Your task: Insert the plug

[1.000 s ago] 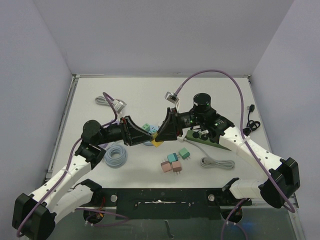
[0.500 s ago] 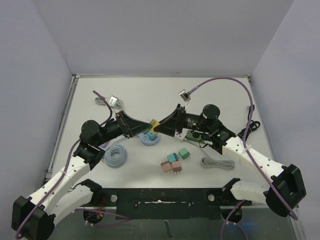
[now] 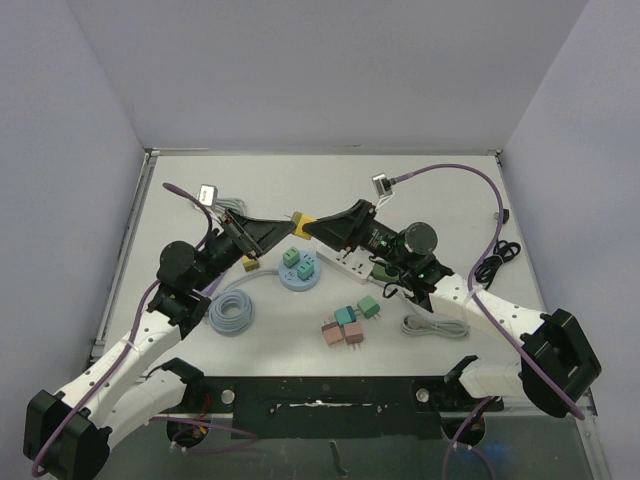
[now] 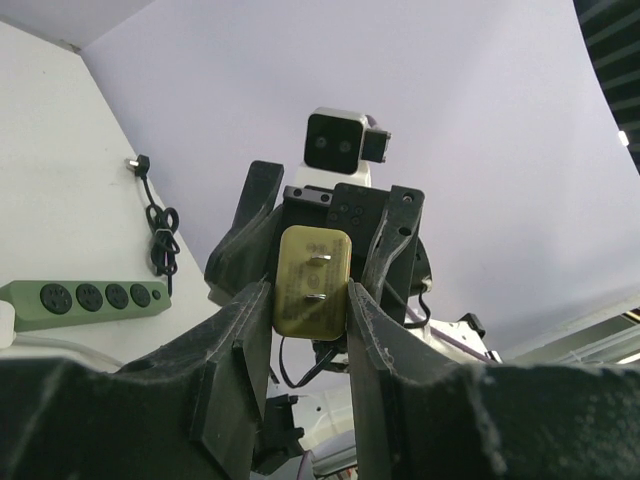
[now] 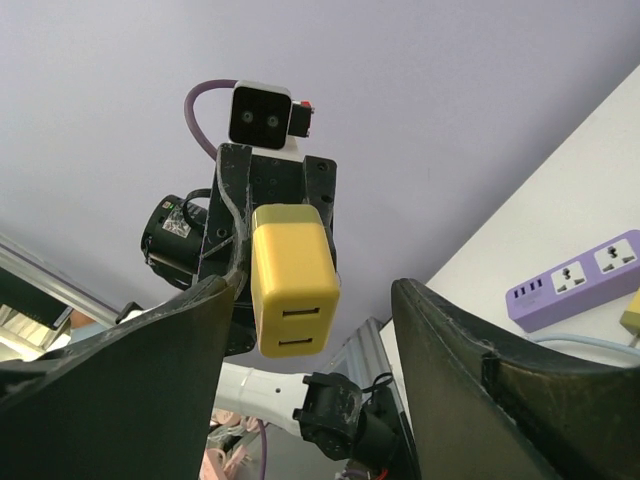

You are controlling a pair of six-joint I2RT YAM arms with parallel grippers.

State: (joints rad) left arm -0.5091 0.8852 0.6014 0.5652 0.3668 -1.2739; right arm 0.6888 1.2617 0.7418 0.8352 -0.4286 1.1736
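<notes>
A yellow plug (image 3: 303, 219) hangs in the air between my two gripper tips, above the back middle of the table. My left gripper (image 3: 286, 223) is shut on it. In the left wrist view its two prongs face the camera between my fingers (image 4: 312, 280). My right gripper (image 3: 314, 228) faces it from the right with jaws wide open. In the right wrist view (image 5: 315, 287) the plug's slotted face (image 5: 293, 280) faces the camera between the open fingers. A green power strip (image 3: 400, 270) lies under my right arm and shows in the left wrist view (image 4: 80, 298). A purple power strip (image 5: 590, 280) shows in the right wrist view.
A blue disc (image 3: 300, 279) carrying two green adapters lies below the grippers. Green and pink adapters (image 3: 345, 322) lie near the front. A small yellow piece (image 3: 250, 263), a grey cable coil (image 3: 230, 312), a white cable bundle (image 3: 435, 326) and a black cord (image 3: 500, 250) lie around.
</notes>
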